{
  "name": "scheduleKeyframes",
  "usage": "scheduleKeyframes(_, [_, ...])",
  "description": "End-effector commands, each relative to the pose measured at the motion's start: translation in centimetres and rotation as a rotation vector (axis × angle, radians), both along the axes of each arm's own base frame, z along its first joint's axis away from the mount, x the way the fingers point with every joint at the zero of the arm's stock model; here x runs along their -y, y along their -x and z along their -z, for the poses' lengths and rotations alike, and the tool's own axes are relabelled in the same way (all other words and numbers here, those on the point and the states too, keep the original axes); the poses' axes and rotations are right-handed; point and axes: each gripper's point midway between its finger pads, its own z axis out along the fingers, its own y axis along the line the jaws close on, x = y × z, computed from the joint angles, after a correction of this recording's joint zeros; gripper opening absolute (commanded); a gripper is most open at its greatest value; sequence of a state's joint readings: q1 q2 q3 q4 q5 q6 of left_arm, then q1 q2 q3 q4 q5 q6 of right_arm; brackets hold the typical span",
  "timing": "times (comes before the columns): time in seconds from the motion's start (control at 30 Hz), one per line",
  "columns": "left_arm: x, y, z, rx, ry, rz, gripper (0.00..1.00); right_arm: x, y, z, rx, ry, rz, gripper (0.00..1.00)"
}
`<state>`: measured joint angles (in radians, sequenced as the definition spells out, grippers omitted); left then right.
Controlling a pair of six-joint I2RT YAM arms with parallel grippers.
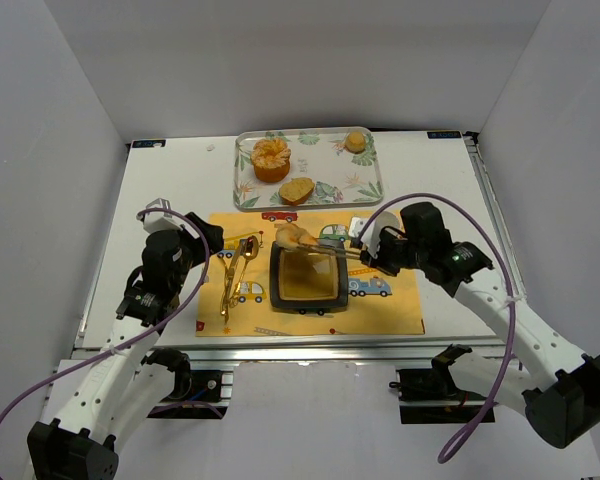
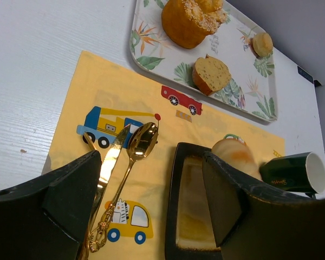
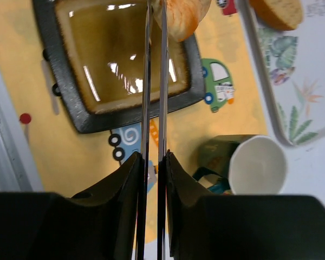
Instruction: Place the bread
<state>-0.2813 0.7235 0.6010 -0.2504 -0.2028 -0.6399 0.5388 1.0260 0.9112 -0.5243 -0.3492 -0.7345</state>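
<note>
A pale round bread roll (image 1: 292, 237) is pinched in the tips of metal tongs (image 3: 154, 81) and hangs over the far edge of a dark square plate (image 1: 305, 300). My right gripper (image 1: 365, 255) is shut on the tongs' handles (image 3: 153, 160). In the right wrist view the roll (image 3: 181, 13) is over the plate's rim (image 3: 59, 92). The left wrist view shows the roll (image 2: 235, 154) beside the plate (image 2: 179, 216). My left gripper (image 1: 215, 250) is open and empty above the cutlery, and it also shows in its wrist view (image 2: 151, 200).
A patterned tray (image 1: 365, 185) at the back holds a large bun (image 1: 271, 160), a bread slice (image 1: 297, 190) and a small piece (image 1: 355, 142). A gold spoon (image 2: 135, 157) and knife (image 2: 111, 162) lie on the yellow placemat (image 1: 400, 310). A dark green cup (image 3: 249, 165) lies right of the plate.
</note>
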Motion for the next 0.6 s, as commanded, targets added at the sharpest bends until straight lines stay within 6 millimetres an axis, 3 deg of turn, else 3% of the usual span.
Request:
scheduleKeyframes(0.0, [0.1,-0.2,-1.5,0.044,0.013,0.005,0.84,-0.6,1.5,0.2,-0.003,0.001,-0.077,0.04])
scheduleKeyframes(0.17, [0.0,0.0,-1.6,0.044,0.011,0.0,0.84,-0.9,2.6,1.3,-0.077,0.025,-0.114,0.12])
scheduleKeyframes(0.33, [-0.2,0.3,-1.5,0.049,0.016,-0.009,0.84,-0.7,3.8,2.2,-0.113,0.056,-0.157,0.29])
scheduleKeyframes(0.4, [-0.3,0.4,-1.6,0.052,0.019,-0.011,0.84,-0.7,4.4,2.2,-0.132,0.057,-0.174,0.37])
scheduleKeyframes(0.57, [-0.2,0.3,-1.5,0.048,0.016,-0.009,0.84,-0.9,5.1,1.4,-0.137,0.036,-0.196,0.43])
